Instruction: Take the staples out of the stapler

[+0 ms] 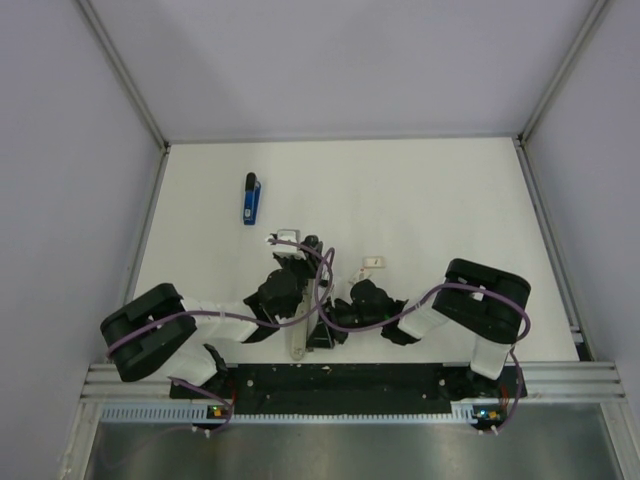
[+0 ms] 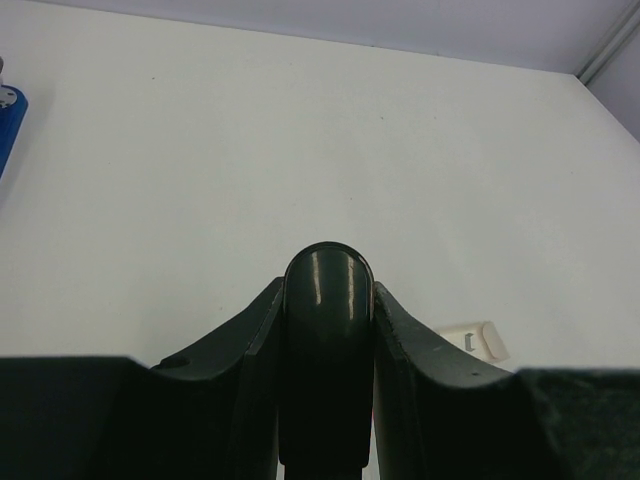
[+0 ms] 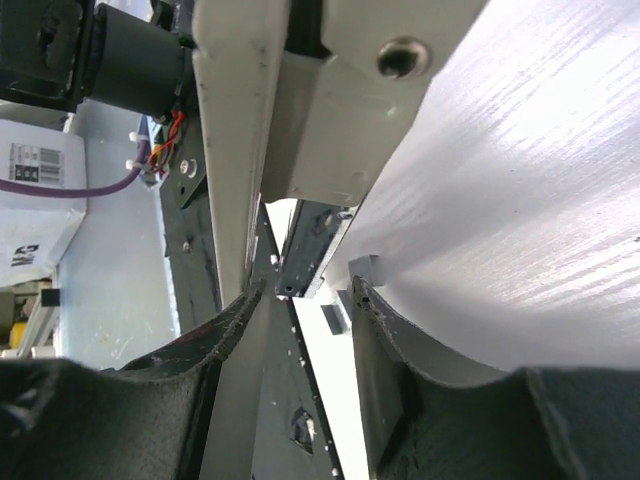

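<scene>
Stapler (image 1: 251, 199): small, blue with black ends, flat on the white table (image 1: 430, 200), far left, well apart from both claws.
Left claw (image 2: 328, 288): a dark shiny round piece (image 2: 328, 300) sits between the fingers; cannot tell if it pinches.
Right claw (image 3: 305, 295): spread, nothing in it.
Nearby: two small whitish blocks (image 1: 288, 237) (image 1: 372, 264) close to the claws.

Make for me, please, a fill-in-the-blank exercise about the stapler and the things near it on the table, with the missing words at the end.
1. The stapler has a bright ____ body.
2. In the top view, it lies ____ from the arms' bases than both small whitish blocks.
3. Of the two arms, the ____ one reaches nearer to the stapler.

Missing words: blue; farther; left.
</scene>
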Motion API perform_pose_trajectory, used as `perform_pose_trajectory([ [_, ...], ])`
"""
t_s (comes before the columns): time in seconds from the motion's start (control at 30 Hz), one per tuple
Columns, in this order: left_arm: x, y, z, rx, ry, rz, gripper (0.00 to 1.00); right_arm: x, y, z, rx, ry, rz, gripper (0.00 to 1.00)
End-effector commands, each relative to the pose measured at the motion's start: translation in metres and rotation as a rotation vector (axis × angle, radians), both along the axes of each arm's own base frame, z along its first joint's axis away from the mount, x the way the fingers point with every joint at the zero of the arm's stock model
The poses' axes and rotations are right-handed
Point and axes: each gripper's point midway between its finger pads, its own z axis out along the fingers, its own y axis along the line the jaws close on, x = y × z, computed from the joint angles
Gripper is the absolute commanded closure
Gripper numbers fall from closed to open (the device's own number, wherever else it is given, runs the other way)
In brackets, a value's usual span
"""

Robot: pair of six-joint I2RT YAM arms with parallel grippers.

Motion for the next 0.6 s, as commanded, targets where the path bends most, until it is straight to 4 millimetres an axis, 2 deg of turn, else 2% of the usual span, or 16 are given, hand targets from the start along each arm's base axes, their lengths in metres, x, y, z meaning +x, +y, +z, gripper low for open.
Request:
perform_pose_trajectory([
  [0.0,-0.012,-0.004,-0.017,0.061,0.035,-0.059,1.0,0.052,0.026,0.068,0.2,-0.172,-0.134,0.61],
  [0.1,-0.012,-0.003,-0.015,0.062,0.029,-0.057,1.0,0.055,0.027,0.073,0.191,-0.196,-0.142,0.61],
  [0.23,-0.014,-0.002,-0.001,0.049,0.008,-0.064,1.0,0.06,0.028,0.088,0.184,-0.25,-0.14,0.6],
  [0.57,-0.028,0.011,0.05,0.029,-0.04,-0.105,1.0,0.061,0.036,0.114,0.222,-0.274,-0.116,0.6],
])
